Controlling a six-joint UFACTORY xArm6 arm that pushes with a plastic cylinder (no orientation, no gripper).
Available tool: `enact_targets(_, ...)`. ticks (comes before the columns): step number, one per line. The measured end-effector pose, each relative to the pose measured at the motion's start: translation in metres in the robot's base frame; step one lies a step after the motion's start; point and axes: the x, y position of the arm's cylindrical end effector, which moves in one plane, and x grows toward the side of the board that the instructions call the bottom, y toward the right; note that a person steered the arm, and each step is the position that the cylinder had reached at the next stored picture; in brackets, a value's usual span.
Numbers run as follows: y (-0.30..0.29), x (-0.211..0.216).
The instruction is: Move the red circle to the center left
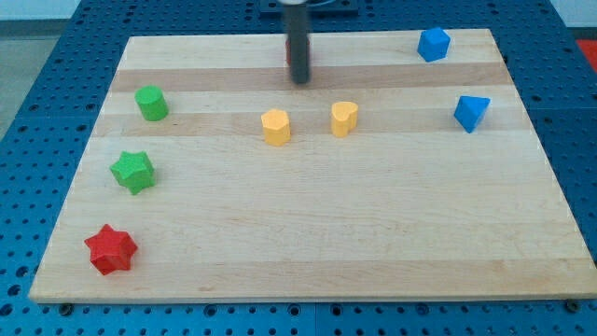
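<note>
My tip (299,81) rests on the wooden board (373,224) near the view's top centre. A thin sliver of red (288,54) shows at the rod's left edge; it is most likely the red circle, almost wholly hidden behind the rod. A yellow hexagon (275,127) lies just below and left of the tip. A yellow heart (343,119) lies below and right of it.
A green circle (151,103) and a green star (133,172) sit at the view's left, and a red star (111,249) at the bottom left. A blue block (434,44) and a blue triangle (472,112) sit at the top right.
</note>
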Motion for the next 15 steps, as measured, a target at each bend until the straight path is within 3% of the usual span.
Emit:
enact_targets(1,0.05,-0.026)
enact_targets(3,0.024,-0.06)
enact_targets(5,0.01,-0.06)
enact_targets(7,-0.082,-0.062)
enact_targets(9,-0.043,-0.062)
enact_targets(12,-0.051,-0.037)
enact_targets(14,-0.153,-0.037)
enact_targets(15,-0.151,-0.037)
